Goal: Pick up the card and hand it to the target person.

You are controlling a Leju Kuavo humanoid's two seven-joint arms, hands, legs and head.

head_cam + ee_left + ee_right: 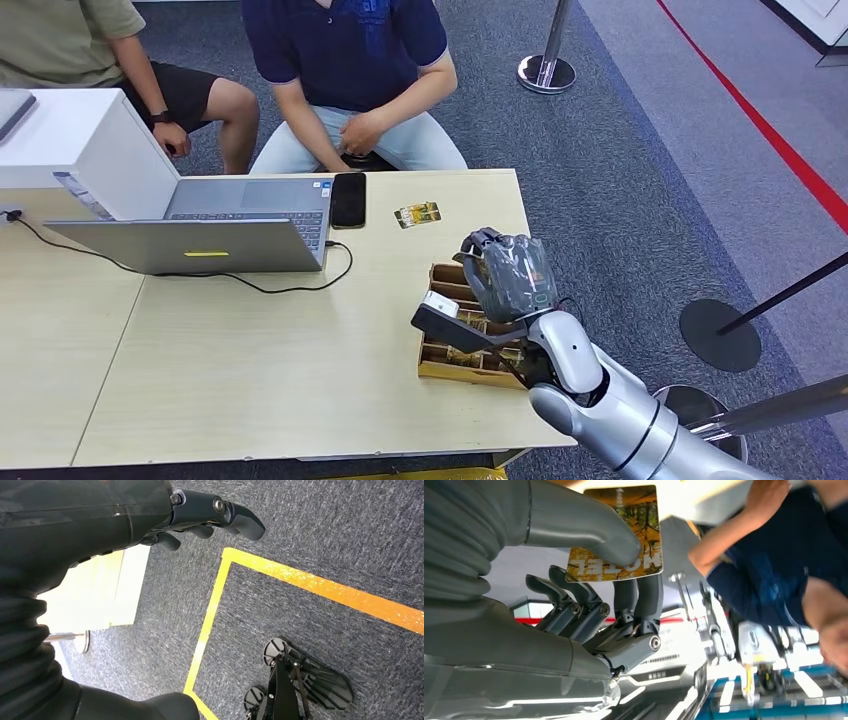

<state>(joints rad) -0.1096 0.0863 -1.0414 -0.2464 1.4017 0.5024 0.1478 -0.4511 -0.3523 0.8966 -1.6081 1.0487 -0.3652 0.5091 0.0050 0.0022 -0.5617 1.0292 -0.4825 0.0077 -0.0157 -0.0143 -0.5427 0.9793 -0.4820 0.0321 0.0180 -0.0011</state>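
Orange-brown card (624,535) pinched between thumb and fingers of right hand (508,275), raised above wooden box (450,360) at table (250,370) edge. Person in navy shirt (350,40) sits ahead-left across table, so handover reaches forward. Left hand (200,515) hangs over floor, holding nothing, fingers loosely curled.

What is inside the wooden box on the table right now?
The wooden box holds rows of cards in slots. The right hand, pinching a card, hangs above it and covers much of the inside.
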